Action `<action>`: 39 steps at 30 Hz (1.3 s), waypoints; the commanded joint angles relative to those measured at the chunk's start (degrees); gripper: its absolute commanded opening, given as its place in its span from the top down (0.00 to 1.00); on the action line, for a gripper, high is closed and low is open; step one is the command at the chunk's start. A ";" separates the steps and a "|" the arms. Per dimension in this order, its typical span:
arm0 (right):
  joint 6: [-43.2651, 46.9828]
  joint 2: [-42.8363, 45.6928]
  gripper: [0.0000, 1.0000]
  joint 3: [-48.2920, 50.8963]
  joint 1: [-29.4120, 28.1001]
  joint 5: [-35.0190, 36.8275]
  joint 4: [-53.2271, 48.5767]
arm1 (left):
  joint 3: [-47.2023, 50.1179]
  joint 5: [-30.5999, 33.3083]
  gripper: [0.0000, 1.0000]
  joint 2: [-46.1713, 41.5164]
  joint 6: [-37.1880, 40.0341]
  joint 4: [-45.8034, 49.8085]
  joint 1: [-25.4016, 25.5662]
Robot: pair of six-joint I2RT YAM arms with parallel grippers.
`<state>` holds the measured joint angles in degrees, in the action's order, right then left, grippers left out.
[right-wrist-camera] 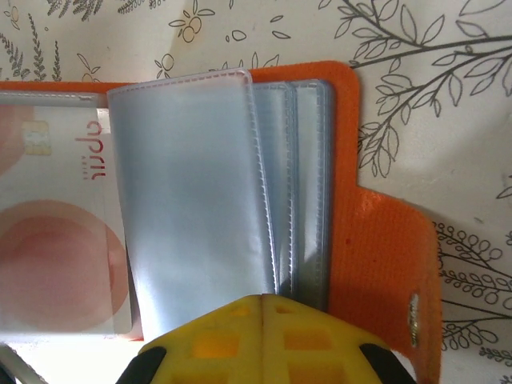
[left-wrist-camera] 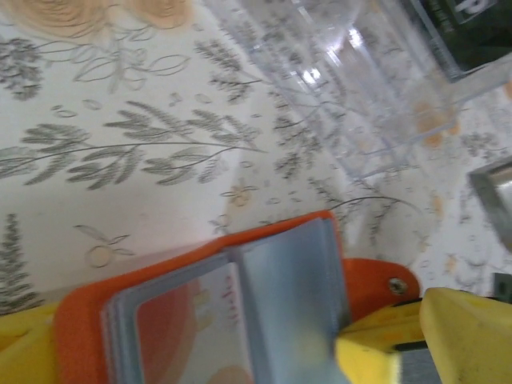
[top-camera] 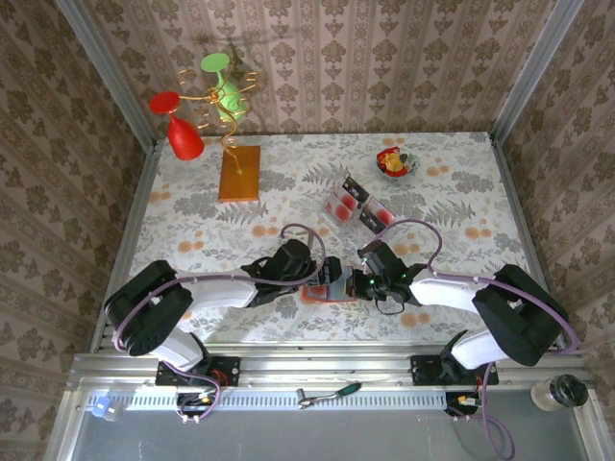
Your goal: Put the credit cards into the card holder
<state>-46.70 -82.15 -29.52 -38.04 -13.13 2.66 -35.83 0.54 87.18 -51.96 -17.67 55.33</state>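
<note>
The orange card holder (top-camera: 322, 296) lies open on the table between my two grippers. Its grey-blue sleeves (right-wrist-camera: 192, 184) fan out over the orange cover (right-wrist-camera: 384, 240). A red-and-white credit card (right-wrist-camera: 56, 232) sits inside a left-hand sleeve, and that credit card (left-wrist-camera: 184, 328) shows in the left wrist view too. My right gripper (right-wrist-camera: 262, 302) is shut, its yellow tips resting on the near edge of the sleeves. My left gripper (left-wrist-camera: 208, 352) stands open, with the card holder (left-wrist-camera: 264, 228) between its fingers. More credit cards (top-camera: 341, 204) stand in the clear tray.
The clear plastic tray (top-camera: 357, 223) stands just beyond the grippers. A wooden board (top-camera: 239, 173) with a wire stand, a red glass (top-camera: 183, 139) and a green glass (top-camera: 229, 96) is at the back left. A small bowl (top-camera: 395, 163) sits at the back right.
</note>
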 commanded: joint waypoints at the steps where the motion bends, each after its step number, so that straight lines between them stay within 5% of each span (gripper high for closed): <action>1: 0.58 -0.49 1.00 -0.15 0.10 1.61 -4.08 | -1.18 -1.70 0.00 -0.96 -3.08 -4.90 1.05; 15: 5.71 15.51 1.00 -1.70 12.72 0.32 -16.26 | -4.64 -2.37 0.00 0.43 -3.76 -5.18 2.98; 17: 6.21 15.55 1.00 -0.94 13.79 -0.61 -16.06 | -5.41 -2.65 0.00 1.21 -4.01 -5.50 3.36; 23: 6.79 14.10 0.78 0.81 14.09 -1.52 -14.47 | -7.73 -3.09 0.00 3.37 -4.47 -6.02 4.50; 31: 5.33 11.19 0.91 4.13 14.33 -2.83 -9.57 | -10.63 -3.02 0.00 4.77 -4.61 -5.95 6.09; 35: 5.08 10.53 0.81 5.04 14.33 -4.60 -7.81 | -10.79 -2.74 0.00 4.92 -4.59 -5.65 6.46; 39: 4.63 10.08 0.82 5.51 14.26 -6.29 -6.85 | -10.16 -2.57 0.00 4.94 -4.82 -5.88 6.54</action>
<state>-41.15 -71.59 -24.95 -23.88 -17.02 -6.15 -45.43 -1.78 91.57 -55.96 -22.76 61.47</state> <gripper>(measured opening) 0.176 0.999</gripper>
